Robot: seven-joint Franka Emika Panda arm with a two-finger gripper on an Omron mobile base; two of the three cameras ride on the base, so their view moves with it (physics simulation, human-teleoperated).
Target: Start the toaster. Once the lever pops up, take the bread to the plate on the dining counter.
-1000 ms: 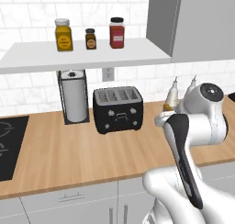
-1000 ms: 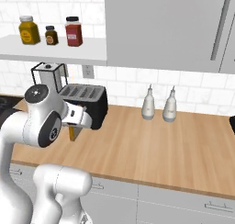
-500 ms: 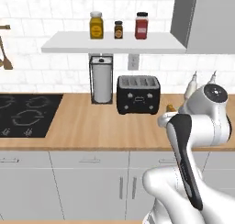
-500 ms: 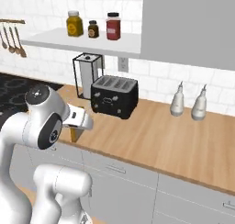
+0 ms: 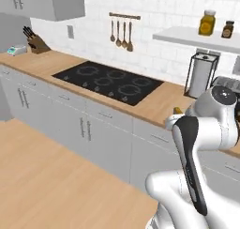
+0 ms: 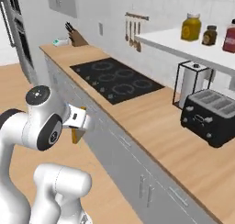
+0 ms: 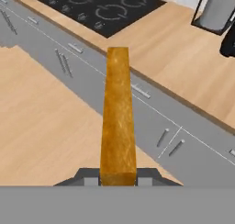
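Observation:
My gripper [image 7: 118, 177] is shut on the bread [image 7: 118, 113], a golden-brown slice seen edge-on and pointing away from the hand. It hangs over the grey cabinet fronts, off the wall counter's front edge. From the right base view the gripper [image 6: 77, 123] sits at the arm's tip with the bread [image 6: 77, 134] below it. A corner of the bread [image 5: 178, 110] peeks over the arm in the left base view. The black toaster [image 6: 210, 117] stands far to the right on the wall counter, well away from the hand. The plate and the dining counter are out of view.
A black hob [image 5: 110, 80] is set into the wall counter [image 6: 151, 122]. A paper-towel holder [image 6: 190, 83] stands beside the toaster. A knife block [image 5: 36, 43] stands at the far end, utensils [image 5: 121, 33] hang on the wall, jars [image 6: 191, 26] stand on a shelf. Open wood floor [image 5: 51, 176] lies to the left.
The whole scene has swung: the base has turned and backed off the counter, so the toaster slid right and the hob and floor came into view. The bread stays in the shut gripper.

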